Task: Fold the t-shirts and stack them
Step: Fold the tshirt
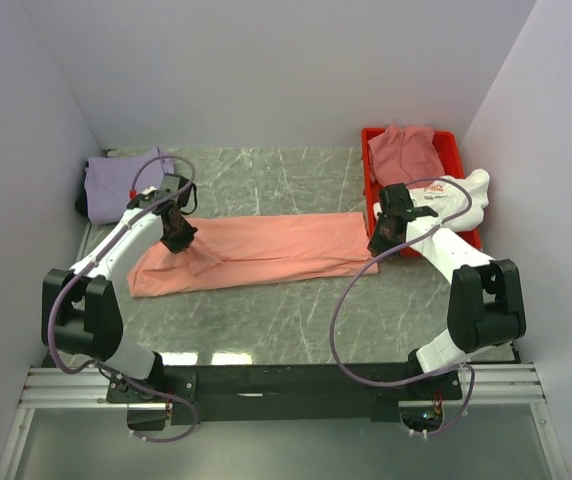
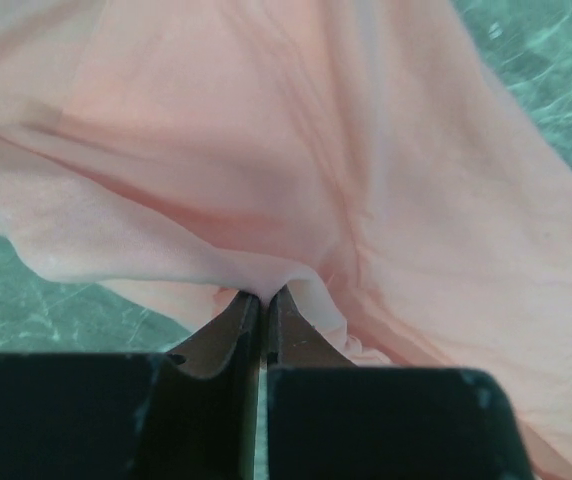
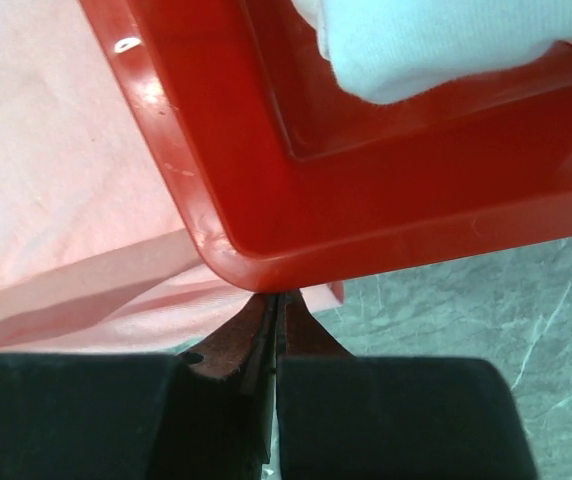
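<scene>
The left gripper is clamped on a raised pleat of the salmon tee, near its left end. The tee lies as a long band on the tabletop, its axis running left to right between the arms. The right gripper is closed at the right end, against the bin corner; whether it holds cloth is unclear.

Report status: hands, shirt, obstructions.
Left hand shut on salmon shirt. Right hand shut beside its opposite end. Red bin corner crowding right hand.
</scene>
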`<act>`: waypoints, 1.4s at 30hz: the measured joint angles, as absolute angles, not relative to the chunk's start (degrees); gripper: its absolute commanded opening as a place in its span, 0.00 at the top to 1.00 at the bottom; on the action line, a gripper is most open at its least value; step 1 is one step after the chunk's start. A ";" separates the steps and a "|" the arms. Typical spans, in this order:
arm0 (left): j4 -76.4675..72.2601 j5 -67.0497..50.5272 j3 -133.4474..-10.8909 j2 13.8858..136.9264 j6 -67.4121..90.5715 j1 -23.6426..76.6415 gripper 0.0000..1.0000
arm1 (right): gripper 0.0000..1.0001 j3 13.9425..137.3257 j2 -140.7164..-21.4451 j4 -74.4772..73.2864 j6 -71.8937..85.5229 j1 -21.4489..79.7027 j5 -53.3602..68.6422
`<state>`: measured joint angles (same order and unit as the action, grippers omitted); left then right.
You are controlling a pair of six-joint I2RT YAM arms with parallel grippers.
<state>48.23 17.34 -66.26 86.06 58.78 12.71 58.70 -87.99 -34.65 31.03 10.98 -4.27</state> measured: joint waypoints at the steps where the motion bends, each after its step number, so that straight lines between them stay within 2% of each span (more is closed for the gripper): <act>1: 47.97 17.39 -66.65 86.39 58.52 12.69 0.95 | 0.95 58.83 -88.23 -34.83 31.07 10.98 -4.40; 3: 47.03 17.45 -67.48 87.57 57.78 12.67 0.91 | 0.89 58.89 -88.58 -34.89 31.11 10.98 -5.04; 4: 46.39 17.50 -67.68 88.25 57.58 12.64 0.83 | 0.86 58.92 -88.66 -34.94 31.27 10.98 -5.26; 5: 45.87 17.67 -67.77 89.10 57.19 12.53 0.79 | 0.81 58.92 -88.68 -34.96 31.31 10.98 -5.50; 6: 45.52 17.85 -67.77 89.80 56.99 12.47 0.75 | 0.71 58.94 -88.68 -34.98 31.44 10.98 -5.63; 8: 44.69 18.04 -67.88 91.72 56.51 12.16 0.56 | 0.62 58.94 -88.68 -35.14 31.79 10.98 -6.04; 9: 44.12 18.22 -67.88 92.55 56.53 12.01 0.36 | 0.56 58.94 -88.68 -35.20 31.77 10.98 -6.17; 11: 43.16 18.35 -67.90 93.30 55.94 11.79 0.11 | 0.52 58.94 -88.60 -35.18 31.86 10.98 -6.35; 12: 42.39 18.33 -67.90 93.38 55.94 11.68 0.03 | 0.45 58.94 -88.44 -35.22 31.86 10.98 -6.44; 13: 41.54 18.28 -67.90 93.34 56.03 11.62 0.00 | 0.42 58.92 -88.03 -35.20 31.99 10.98 -6.57; 18: 38.87 17.93 -67.16 90.87 56.16 11.60 0.01 | 0.29 57.32 -81.36 -34.68 31.86 11.81 -7.22; 24: 37.01 16.16 -58.76 80.51 56.16 11.60 0.01 | 0.28 56.55 -73.69 -33.32 31.40 19.99 -8.95; 29: 34.20 12.73 -52.14 73.47 55.72 11.60 0.00 | 0.28 56.45 -75.77 -30.92 31.03 24.69 -7.25; 33: 30.13 9.91 -48.56 73.30 55.61 11.60 0.02 | 0.28 56.14 -79.35 -28.23 30.98 26.13 -5.82; 42: 26.11 12.01 -47.70 79.00 56.21 11.29 0.41 | 0.28 56.16 -87.18 -25.78 30.81 26.65 -4.54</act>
